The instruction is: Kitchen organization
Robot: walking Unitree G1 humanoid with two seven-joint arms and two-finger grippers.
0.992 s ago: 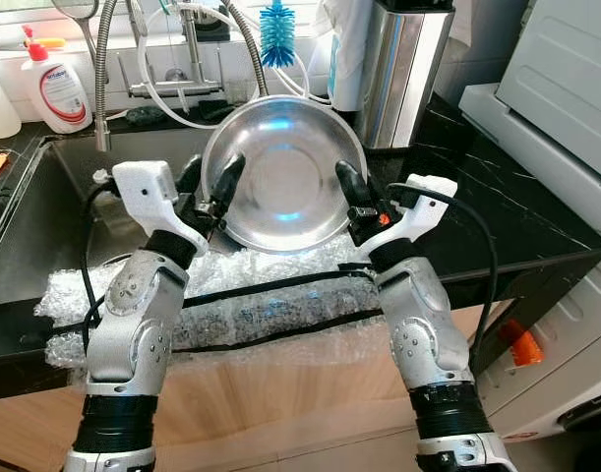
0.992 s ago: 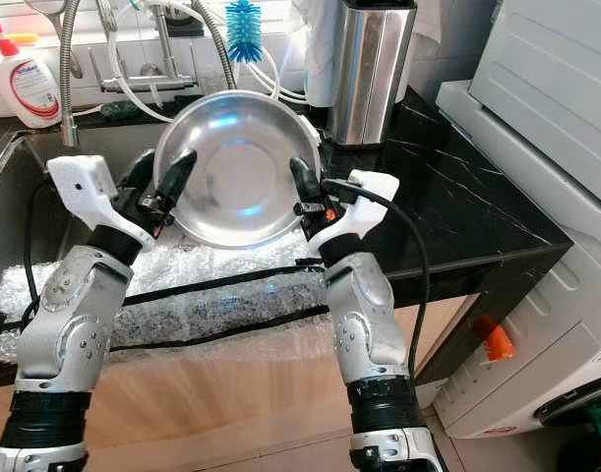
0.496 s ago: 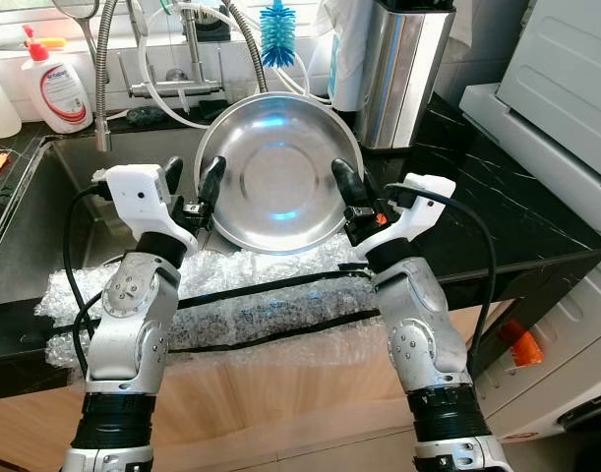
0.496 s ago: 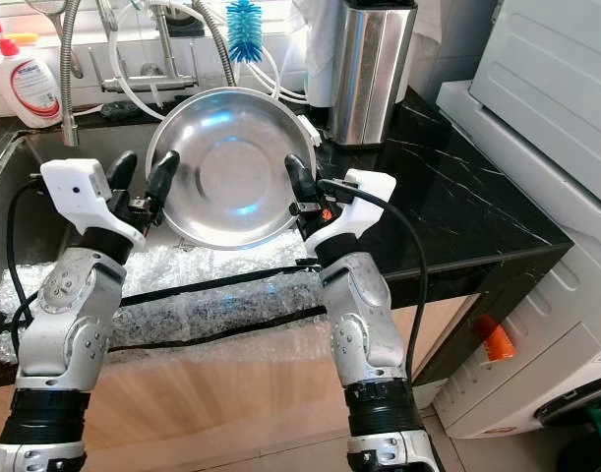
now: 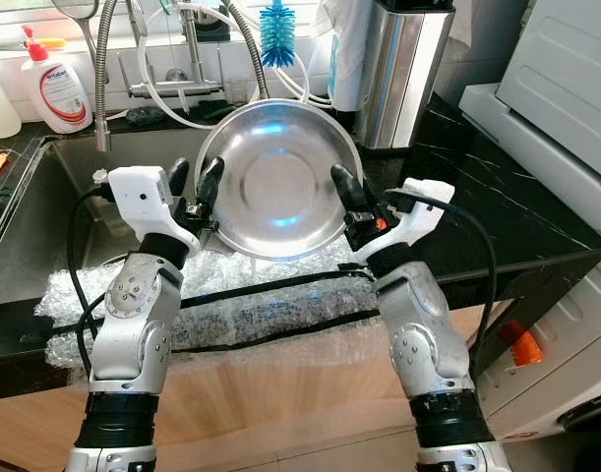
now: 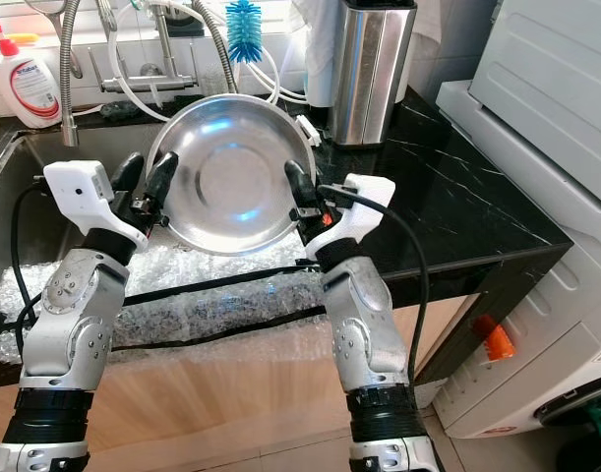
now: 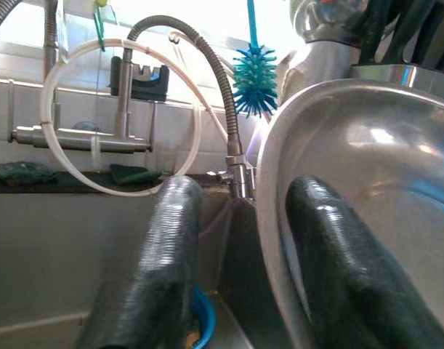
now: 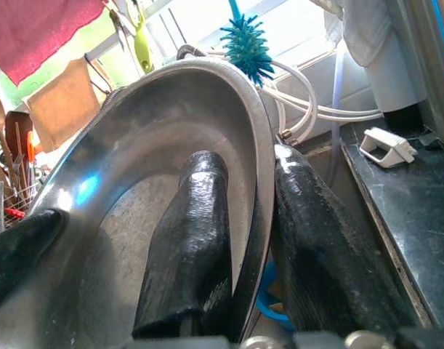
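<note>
Above the sink (image 5: 44,236), left pincer (image 5: 194,187) is open around and right pincer (image 5: 351,197) pinches the steel bowl (image 5: 278,177) rim: rigid, light, likely slippery, best gripped there.

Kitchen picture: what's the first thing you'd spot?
A big round shiny steel bowl, tilted up on edge above the sink. The right gripper pinches its rim on one side; the left gripper is open around the rim on the other. Behind it hangs a fuzzy blue bottle brush.

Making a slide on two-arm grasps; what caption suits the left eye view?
Right gripper pinches the rim of a steel bowl tilted above the sink, left gripper open around the opposite rim.
</note>
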